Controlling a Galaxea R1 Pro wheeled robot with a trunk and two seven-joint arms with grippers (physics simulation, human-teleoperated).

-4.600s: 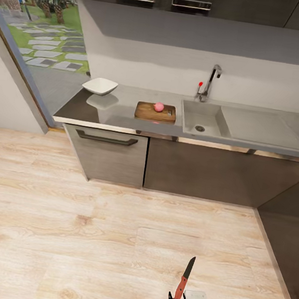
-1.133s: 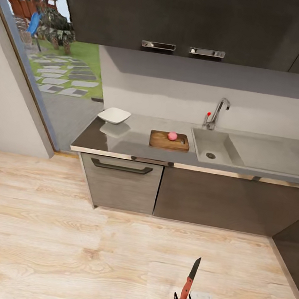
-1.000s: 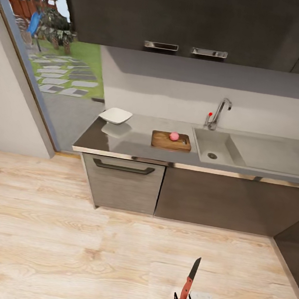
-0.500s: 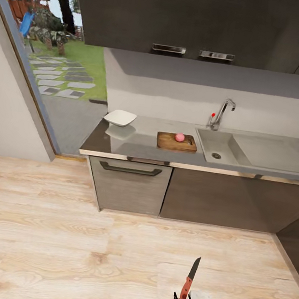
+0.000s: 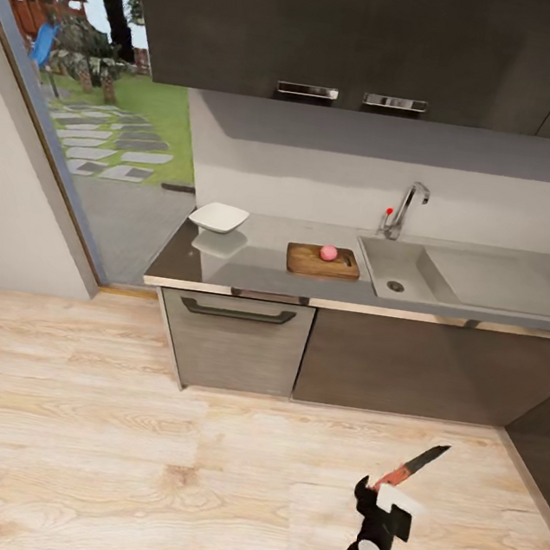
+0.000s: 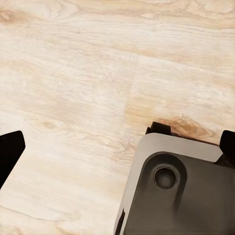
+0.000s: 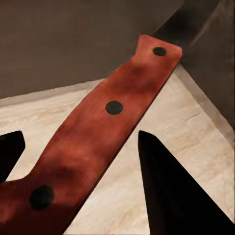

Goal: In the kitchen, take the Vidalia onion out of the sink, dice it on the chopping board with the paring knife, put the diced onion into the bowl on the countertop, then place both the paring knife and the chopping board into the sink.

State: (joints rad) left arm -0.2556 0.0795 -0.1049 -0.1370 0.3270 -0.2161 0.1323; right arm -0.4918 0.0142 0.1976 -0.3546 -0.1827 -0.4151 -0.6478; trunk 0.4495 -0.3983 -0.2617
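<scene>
1. The right gripper (image 5: 386,494) is sitting low over the wooden floor (image 5: 111,444), well back from the kitchen units, and it is clamping the paring knife (image 5: 410,467) by its reddish handle, dark blade slanting up and away to the right.
2. Close in from the right wrist, that riveted handle (image 7: 98,147) is lying across the frame between the dark fingers (image 7: 171,191).
3. The left gripper (image 6: 117,147) is hanging above bare floorboards, its jaws spread wide with nothing between them.
4. Up on the countertop (image 5: 250,263), the Vidalia onion (image 5: 328,253) is resting on the chopping board (image 5: 307,262), just left of the sink (image 5: 432,275).
5. The bowl (image 5: 219,216) is sitting near the counter's left end, apart from the board.
</scene>
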